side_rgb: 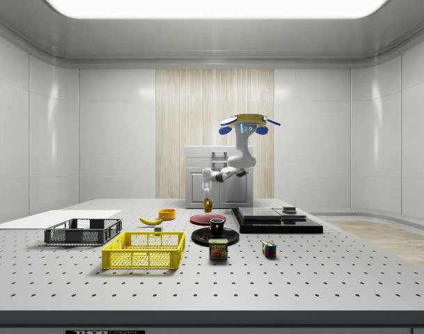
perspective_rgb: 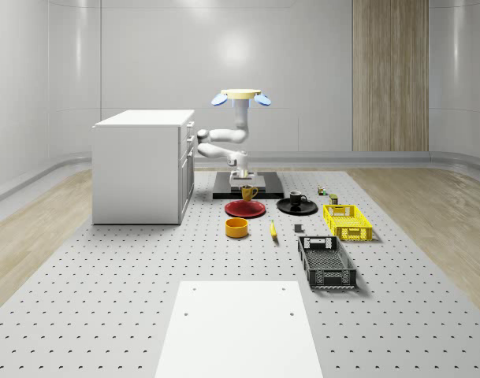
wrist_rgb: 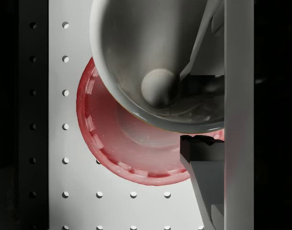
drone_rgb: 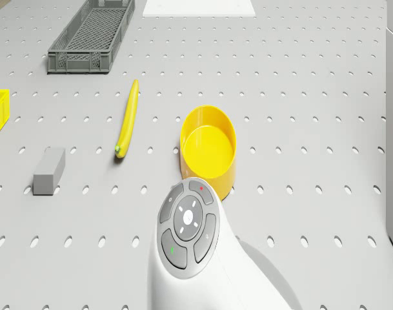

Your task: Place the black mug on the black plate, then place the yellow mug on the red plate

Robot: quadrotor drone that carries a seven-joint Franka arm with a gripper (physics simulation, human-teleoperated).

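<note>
Yellow mug (perspective_rgb: 248,192): hanging over red plate (perspective_rgb: 245,209), gripper (perspective_rgb: 244,183) pinching rim wall. Black mug (perspective_rgb: 296,198) sitting on black plate (perspective_rgb: 297,207). Drone (perspective_rgb: 240,98) hovering above. Rigid, glossy, prob. slippery; grip at rim.

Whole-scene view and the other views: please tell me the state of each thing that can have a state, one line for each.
Black mug: upright on the black plate.
Yellow mug: upright, gripped by its rim, lifted above the red plate.
Gripper: shut on the yellow mug, over the red plate.
Drone: hovering above the table, near the cabinet.
Yellow bowl: upright, empty.
Grey crate: empty.
Yellow crate: empty.
</note>
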